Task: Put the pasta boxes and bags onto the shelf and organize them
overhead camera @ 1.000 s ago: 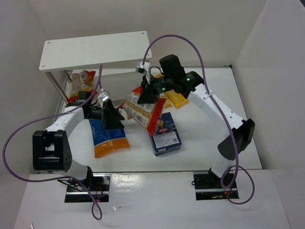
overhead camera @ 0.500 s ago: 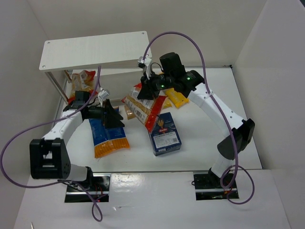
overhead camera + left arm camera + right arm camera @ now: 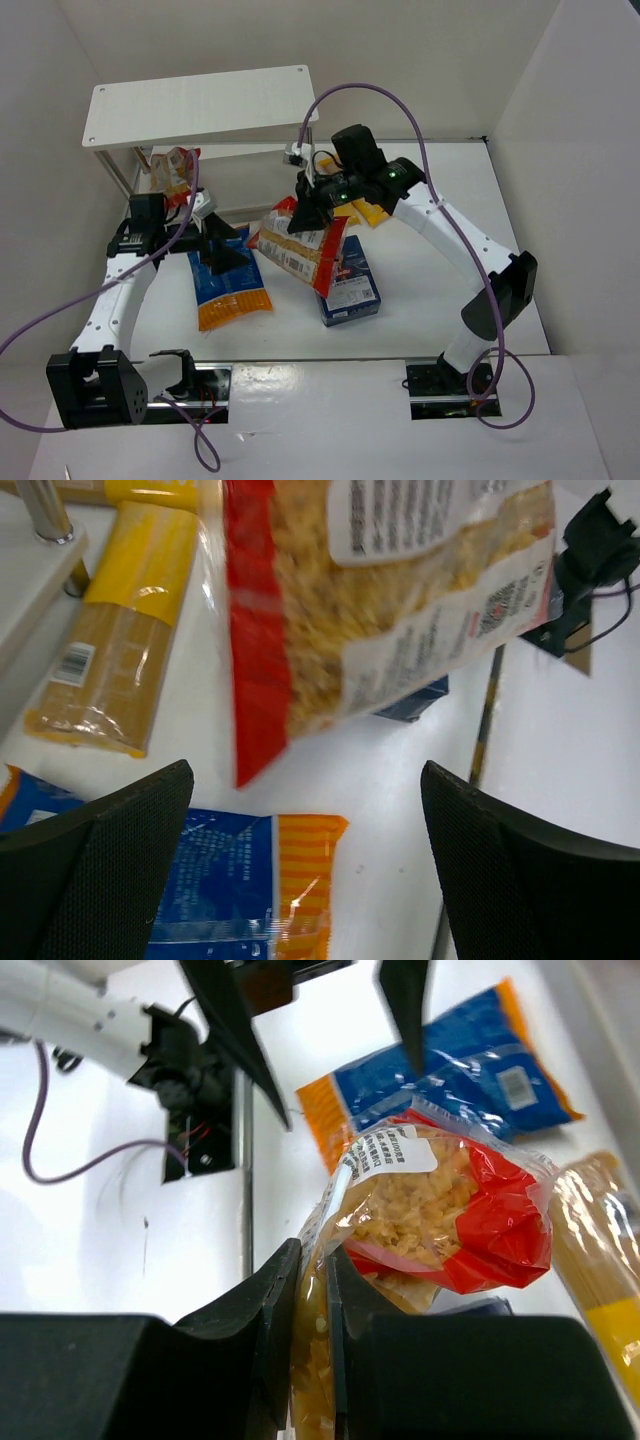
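My right gripper (image 3: 318,205) (image 3: 315,1290) is shut on the edge of a clear red-edged pasta bag (image 3: 298,248) (image 3: 430,1210), which hangs tilted above the table. The same bag (image 3: 380,610) fills the top of the left wrist view. My left gripper (image 3: 222,250) (image 3: 305,820) stands wide open and holds nothing, high above a blue-and-orange bag (image 3: 228,290) (image 3: 230,890) lying flat. The dark blue pasta box (image 3: 350,290) lies partly under the hanging bag. The white shelf (image 3: 200,105) stands at the back left, with a bag (image 3: 172,165) on its lower board.
Yellow spaghetti bags (image 3: 368,212) (image 3: 120,650) lie behind the held bag, near a silver shelf leg (image 3: 45,510). White walls close in the table on the left, back and right. Purple cables loop over both arms.
The left arm has drawn back to the left, its gripper still open. The right gripper has brought the red-edged bag slightly nearer and lower, still shut on it.
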You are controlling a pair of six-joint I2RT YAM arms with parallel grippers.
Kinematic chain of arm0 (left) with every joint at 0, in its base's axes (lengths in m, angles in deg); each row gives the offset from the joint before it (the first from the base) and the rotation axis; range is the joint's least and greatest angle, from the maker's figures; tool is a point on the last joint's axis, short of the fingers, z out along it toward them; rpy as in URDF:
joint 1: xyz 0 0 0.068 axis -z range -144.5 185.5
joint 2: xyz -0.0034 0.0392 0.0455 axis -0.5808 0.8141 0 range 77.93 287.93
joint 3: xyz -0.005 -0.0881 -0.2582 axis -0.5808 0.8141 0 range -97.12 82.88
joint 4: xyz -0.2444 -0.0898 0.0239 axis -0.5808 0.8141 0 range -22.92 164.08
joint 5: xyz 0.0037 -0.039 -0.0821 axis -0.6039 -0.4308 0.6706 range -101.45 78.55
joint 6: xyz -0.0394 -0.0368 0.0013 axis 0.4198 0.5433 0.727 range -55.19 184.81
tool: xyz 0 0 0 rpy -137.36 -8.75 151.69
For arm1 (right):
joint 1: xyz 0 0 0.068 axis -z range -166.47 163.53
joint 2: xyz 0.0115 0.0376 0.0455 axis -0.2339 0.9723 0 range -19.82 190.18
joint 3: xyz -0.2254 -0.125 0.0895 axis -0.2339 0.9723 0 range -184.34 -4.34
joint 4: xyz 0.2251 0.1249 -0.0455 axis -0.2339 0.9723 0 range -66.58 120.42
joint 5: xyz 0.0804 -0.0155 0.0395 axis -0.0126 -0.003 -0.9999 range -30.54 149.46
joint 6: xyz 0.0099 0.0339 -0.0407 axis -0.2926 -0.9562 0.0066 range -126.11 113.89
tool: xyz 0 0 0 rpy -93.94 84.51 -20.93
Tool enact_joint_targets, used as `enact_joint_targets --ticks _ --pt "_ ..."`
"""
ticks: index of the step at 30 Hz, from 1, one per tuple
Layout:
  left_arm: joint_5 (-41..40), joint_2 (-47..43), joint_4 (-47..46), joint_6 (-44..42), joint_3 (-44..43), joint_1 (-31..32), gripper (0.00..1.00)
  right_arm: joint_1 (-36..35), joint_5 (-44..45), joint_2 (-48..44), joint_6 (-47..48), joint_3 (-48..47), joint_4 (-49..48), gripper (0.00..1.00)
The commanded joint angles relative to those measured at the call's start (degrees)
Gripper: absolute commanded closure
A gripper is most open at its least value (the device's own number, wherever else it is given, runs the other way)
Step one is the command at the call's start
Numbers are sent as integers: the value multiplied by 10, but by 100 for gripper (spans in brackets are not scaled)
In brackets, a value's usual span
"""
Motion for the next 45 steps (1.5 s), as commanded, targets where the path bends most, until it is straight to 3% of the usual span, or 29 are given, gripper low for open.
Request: enact_joint_targets --ticks 1,5,13,22,36,45 --pt "3 -16 35 -121 -25 -2 0 -32 -82 -62 47 -9 -18 100" --pt "44 -10 94 -199 -31 3 0 -54 -94 -67 80 -9 4 100" --pt "50 -5 181 -316 -26 72 0 -79 -115 -72 91 -14 21 100" --pt "-4 6 347 -463 -59 152 0 -122 -90 -67 139 -9 47 100" --pt "23 99 436 -530 -83 163 0 -140 -72 -44 152 -53 71 100" --pt "58 97 437 -530 -94 147 13 -145 -60 -39 157 -48 71 100"
